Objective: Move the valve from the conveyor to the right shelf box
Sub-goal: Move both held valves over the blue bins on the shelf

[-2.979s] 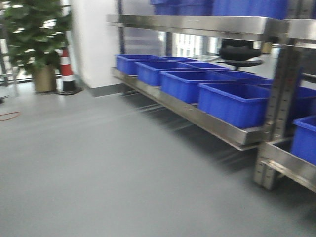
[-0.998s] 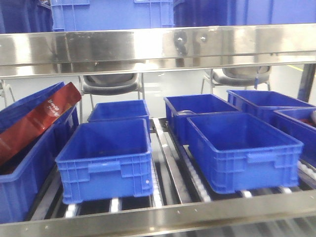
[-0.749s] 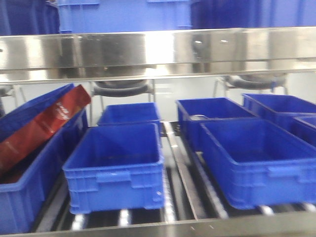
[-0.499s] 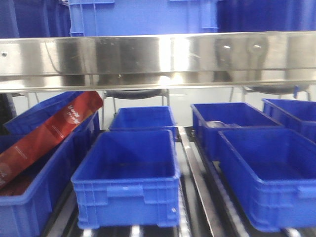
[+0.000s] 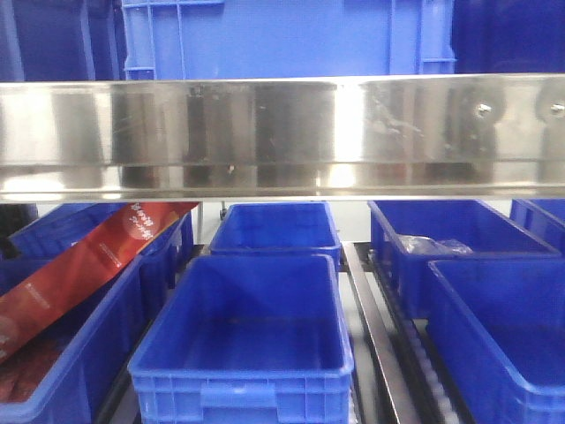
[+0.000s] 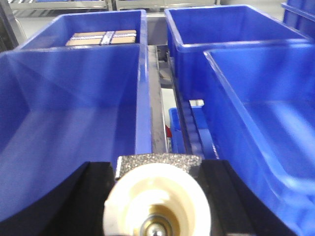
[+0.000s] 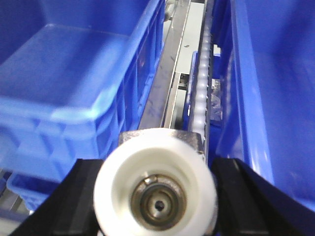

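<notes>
Blue boxes sit under a steel beam; left hand and right hand each clasp a valve.

A long stainless-steel shelf beam runs left to right across the front view, and a large blue plastic crate stands on the level above it. Below the beam, an open blue plastic box sits near and centre, with a second blue box directly behind it. To the left, a third blue box holds a long red foil packet, tilted with its upper end far and right. A steel roller rail lies right of the centre boxes. Beyond it, a far right blue box contains a clear-wrapped item, and a near right blue box sits in front. A pale round-bodied metal valve sits between the fingers of the left gripper, and a like valve sits between those of the right gripper. Each is above a gap between boxes.
</notes>
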### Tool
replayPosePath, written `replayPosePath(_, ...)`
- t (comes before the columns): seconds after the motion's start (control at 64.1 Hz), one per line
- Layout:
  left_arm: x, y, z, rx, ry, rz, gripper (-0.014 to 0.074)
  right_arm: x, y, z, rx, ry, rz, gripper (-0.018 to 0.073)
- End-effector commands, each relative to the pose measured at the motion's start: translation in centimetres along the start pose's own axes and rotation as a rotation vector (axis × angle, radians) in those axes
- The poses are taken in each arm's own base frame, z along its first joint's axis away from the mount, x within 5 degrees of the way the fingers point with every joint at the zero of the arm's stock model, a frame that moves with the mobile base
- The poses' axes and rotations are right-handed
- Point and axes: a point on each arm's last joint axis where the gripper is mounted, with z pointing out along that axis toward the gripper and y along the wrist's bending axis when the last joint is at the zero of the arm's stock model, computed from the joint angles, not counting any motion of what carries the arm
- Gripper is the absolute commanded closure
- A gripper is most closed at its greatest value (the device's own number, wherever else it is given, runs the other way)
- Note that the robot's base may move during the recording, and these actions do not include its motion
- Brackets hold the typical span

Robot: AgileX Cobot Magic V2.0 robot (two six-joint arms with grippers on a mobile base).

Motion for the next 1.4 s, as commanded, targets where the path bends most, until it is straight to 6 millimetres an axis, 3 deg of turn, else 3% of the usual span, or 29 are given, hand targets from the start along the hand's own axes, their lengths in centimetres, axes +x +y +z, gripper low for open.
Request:
replayPosePath(0.0,-0.88,-0.05,-0.74,0.002,-0.075,-0.009,0.0707,-1.09,0.03,-1.17,0.01,-0.103,-0.007,0.0713)
replayPosePath(1.388,-0.88,-0.05,-0.74,0.002,-0.075,-0.009,0.0707,-1.09,0.03,-1.17,0.01,-0.103,-0.007,0.0713)
